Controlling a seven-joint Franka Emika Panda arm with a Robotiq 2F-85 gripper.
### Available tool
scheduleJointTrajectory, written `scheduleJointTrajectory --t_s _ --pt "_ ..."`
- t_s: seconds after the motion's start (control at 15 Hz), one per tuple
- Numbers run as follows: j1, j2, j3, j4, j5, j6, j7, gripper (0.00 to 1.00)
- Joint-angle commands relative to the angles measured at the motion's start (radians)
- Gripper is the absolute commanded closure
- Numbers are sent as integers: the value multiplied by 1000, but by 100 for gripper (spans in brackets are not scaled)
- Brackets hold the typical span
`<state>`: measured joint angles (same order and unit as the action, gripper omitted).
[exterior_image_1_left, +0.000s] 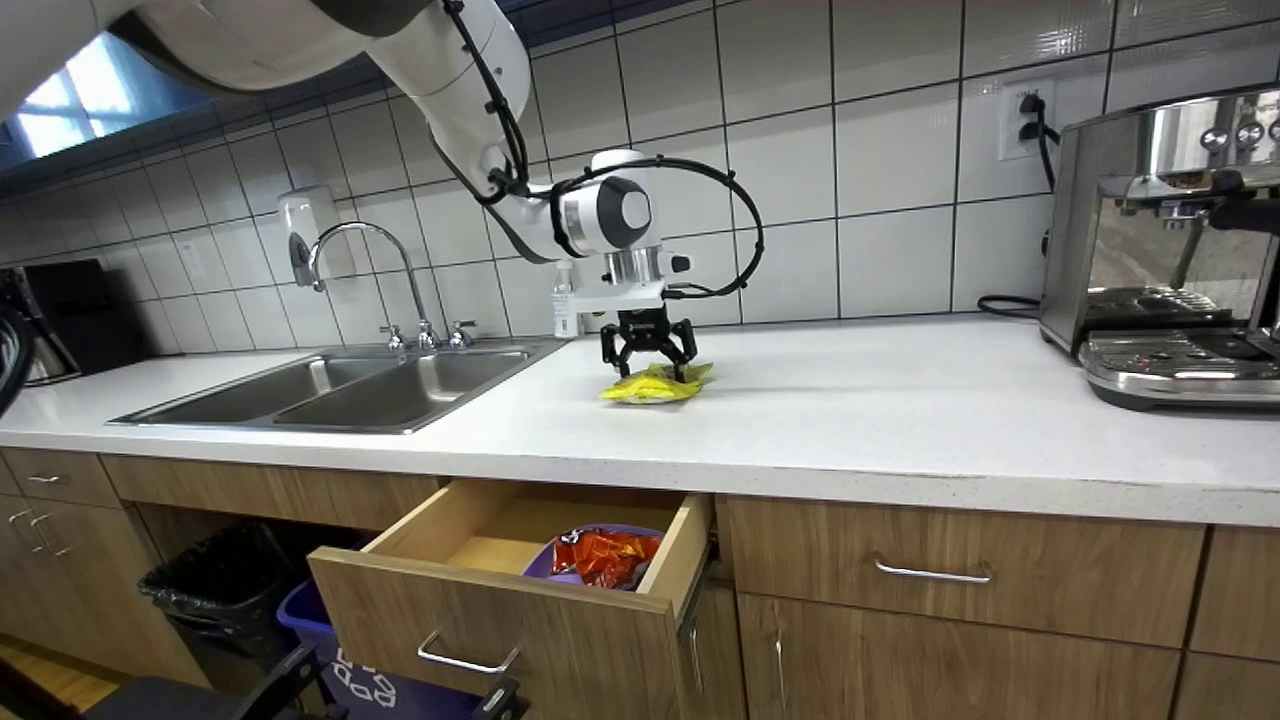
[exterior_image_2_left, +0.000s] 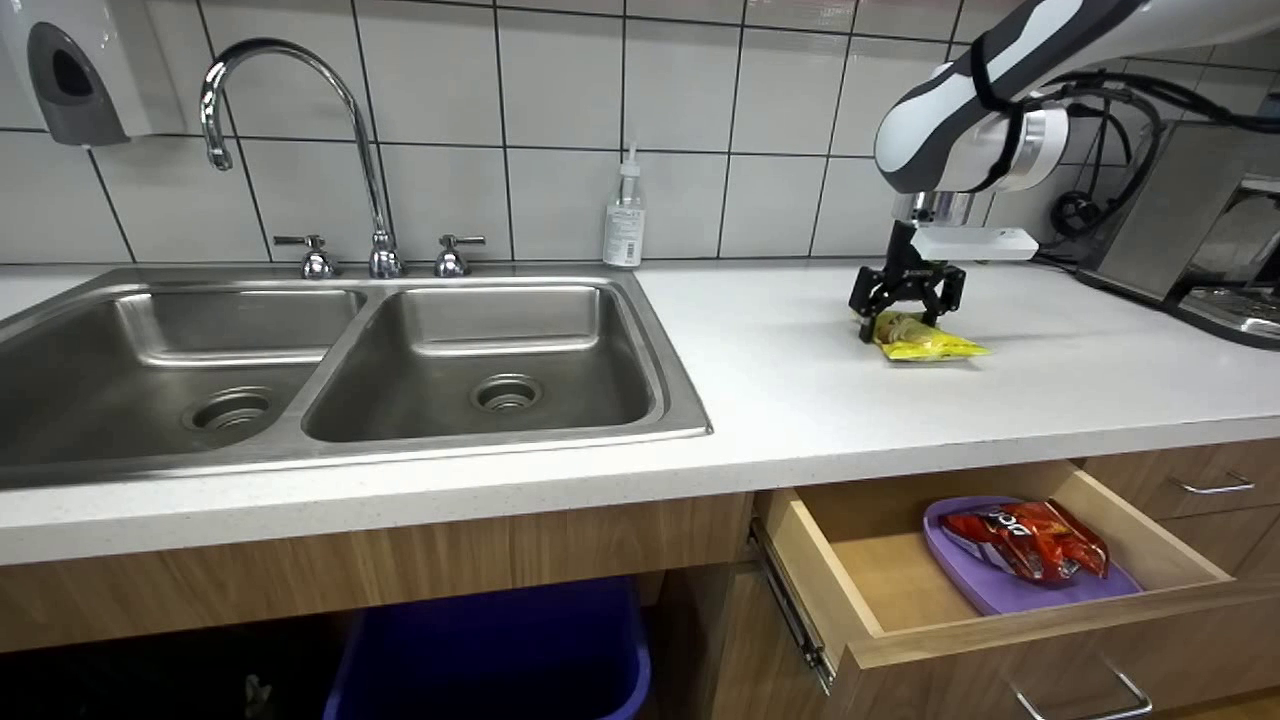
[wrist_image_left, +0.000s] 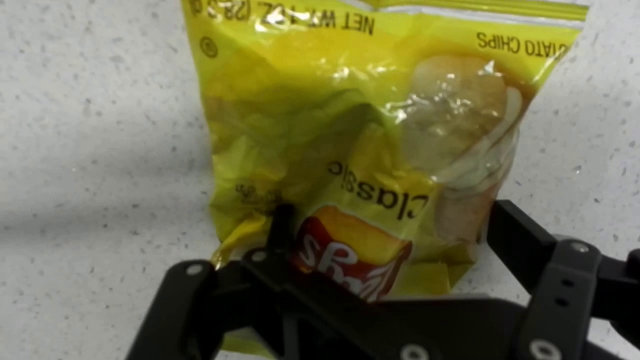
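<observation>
A yellow bag of potato chips (exterior_image_1_left: 652, 388) lies flat on the white counter; it also shows in an exterior view (exterior_image_2_left: 930, 345) and fills much of the wrist view (wrist_image_left: 310, 100), its lettering upside down. My gripper (exterior_image_1_left: 652, 371) points straight down over the bag with its fingers spread apart. In the wrist view, the gripper (wrist_image_left: 391, 215) has one finger over the bag's left part and the other beside its right edge. The gripper (exterior_image_2_left: 898, 328) is low, with its tips at the bag. The bag's lower end is partly hidden by the gripper. I cannot tell whether the fingers touch it.
An open drawer (exterior_image_1_left: 490, 610) below the counter holds a purple tray (exterior_image_2_left: 985, 585) with a red chip bag (exterior_image_2_left: 1035, 540). A double sink (exterior_image_2_left: 500, 360) with a faucet (exterior_image_2_left: 375, 200), a clear pump bottle (exterior_image_2_left: 625, 220) and a coffee machine (exterior_image_1_left: 1180, 250) stand around. Bins (exterior_image_1_left: 230, 590) sit below.
</observation>
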<state>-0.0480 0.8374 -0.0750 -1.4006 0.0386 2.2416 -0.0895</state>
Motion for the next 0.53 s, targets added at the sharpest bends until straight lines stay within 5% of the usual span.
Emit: scheduleJointTrajectory --t_s 0.0,0.47 --pt "0 -111 9 -161 -32 33 8 0" --pt "-1 -247 7 -371 -49 78 5 0"
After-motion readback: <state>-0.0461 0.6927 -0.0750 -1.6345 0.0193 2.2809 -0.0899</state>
